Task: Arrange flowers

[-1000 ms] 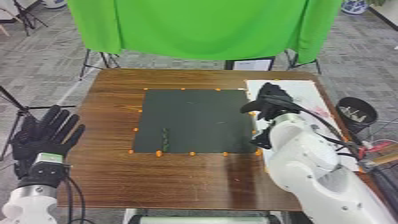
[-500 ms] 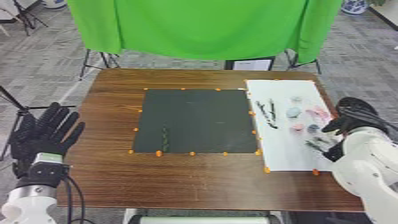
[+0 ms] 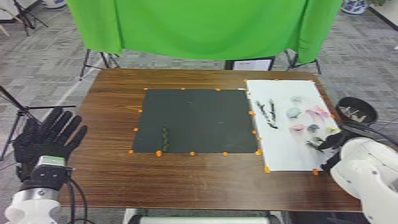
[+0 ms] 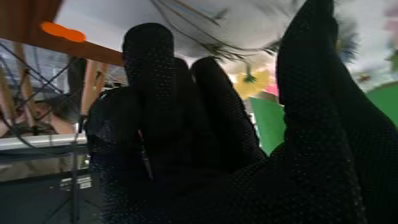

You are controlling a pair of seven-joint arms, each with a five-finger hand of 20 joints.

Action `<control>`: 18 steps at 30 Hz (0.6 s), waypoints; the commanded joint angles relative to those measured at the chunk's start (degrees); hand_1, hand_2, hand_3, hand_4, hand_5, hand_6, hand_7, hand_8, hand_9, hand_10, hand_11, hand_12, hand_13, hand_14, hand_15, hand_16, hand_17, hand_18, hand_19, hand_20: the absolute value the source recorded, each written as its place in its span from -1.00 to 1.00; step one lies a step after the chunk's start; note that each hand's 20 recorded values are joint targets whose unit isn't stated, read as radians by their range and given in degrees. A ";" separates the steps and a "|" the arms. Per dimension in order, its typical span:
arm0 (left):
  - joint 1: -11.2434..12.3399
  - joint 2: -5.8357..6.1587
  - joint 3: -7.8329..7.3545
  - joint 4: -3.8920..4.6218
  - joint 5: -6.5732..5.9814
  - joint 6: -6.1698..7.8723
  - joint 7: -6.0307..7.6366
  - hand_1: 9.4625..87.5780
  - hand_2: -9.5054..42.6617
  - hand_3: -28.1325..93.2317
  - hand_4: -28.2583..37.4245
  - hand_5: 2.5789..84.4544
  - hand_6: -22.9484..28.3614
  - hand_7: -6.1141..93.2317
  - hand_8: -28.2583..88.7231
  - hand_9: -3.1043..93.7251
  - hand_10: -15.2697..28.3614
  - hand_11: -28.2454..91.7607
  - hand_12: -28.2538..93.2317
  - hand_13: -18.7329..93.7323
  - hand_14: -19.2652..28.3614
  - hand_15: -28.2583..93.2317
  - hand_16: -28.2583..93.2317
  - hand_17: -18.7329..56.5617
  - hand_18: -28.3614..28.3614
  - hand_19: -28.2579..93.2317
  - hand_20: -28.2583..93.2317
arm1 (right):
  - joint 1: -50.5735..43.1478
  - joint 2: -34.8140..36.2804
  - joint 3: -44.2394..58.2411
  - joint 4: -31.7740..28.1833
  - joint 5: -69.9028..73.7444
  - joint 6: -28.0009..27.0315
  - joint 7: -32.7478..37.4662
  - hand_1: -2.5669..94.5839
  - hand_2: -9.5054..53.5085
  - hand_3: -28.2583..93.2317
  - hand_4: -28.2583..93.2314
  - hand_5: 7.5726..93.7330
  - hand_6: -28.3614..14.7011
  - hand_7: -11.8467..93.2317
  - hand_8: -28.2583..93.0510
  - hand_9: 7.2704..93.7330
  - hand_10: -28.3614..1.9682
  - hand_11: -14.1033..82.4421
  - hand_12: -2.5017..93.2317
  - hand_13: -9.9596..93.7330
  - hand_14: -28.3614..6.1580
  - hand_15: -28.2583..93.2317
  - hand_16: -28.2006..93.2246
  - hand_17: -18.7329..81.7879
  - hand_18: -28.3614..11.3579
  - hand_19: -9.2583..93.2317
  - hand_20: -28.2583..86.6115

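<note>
The right hand [image 3: 336, 142] is by the sheet [image 3: 284, 150], apparently relaxed; the left hand [image 3: 43, 146] is spread open. A stem [image 3: 165, 139] lies on the mat [image 3: 204, 117].

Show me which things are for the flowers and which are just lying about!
Probably for the flowers:
green stem on the dark mat
dark twigs and pink flower on the white sheet

Probably just there:
green cloth
blue-and-white pot

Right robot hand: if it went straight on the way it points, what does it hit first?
Probably the dark sprig on the white sheet, close ahead of the right robot hand. Depth is unclear, so it might pass over the sprig or touch the sheet first.
</note>
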 commanded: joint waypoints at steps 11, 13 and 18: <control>1.66 -0.87 0.00 -0.35 -0.46 0.16 -0.72 -0.59 -0.06 0.67 -1.00 0.10 0.27 -0.61 -0.64 -0.10 0.43 -0.20 -0.31 -0.16 0.51 0.10 -0.64 -0.69 0.58 0.11 -0.32 | -2.72 1.25 -2.38 -0.45 -8.89 13.24 -1.54 0.29 -1.00 0.48 -0.99 0.73 0.23 -0.29 -0.34 0.88 0.16 -0.49 -0.15 0.75 0.06 0.40 0.00 0.31 -0.84 1.00 0.13; 1.66 -0.75 0.09 -0.28 -0.56 -0.18 -0.60 -0.59 -0.06 0.67 -1.00 0.10 0.27 -0.61 -0.64 -0.10 0.43 -0.20 -0.31 -0.16 0.52 0.10 -0.64 -0.69 0.58 0.11 -0.32 | -2.76 1.39 -2.14 -1.57 -8.87 13.83 -1.84 0.30 -1.00 0.49 -1.00 0.75 0.25 -0.28 -0.33 0.90 0.18 -0.49 -0.12 0.76 0.06 0.40 0.01 0.32 -0.83 1.00 0.14; 1.53 -0.74 -0.17 -0.20 -0.52 -0.15 -0.98 -0.59 -0.05 0.67 -1.00 0.10 0.27 -0.61 -0.64 -0.10 0.43 -0.20 -0.31 -0.16 0.52 0.10 -0.64 -0.69 0.58 0.11 -0.32 | -3.14 1.85 -1.33 -7.02 -8.87 15.54 -3.17 0.29 -1.00 0.53 -1.00 0.78 0.25 -0.29 -0.34 0.94 0.19 -0.49 -0.10 0.78 0.07 0.39 0.01 0.33 -0.83 1.00 0.14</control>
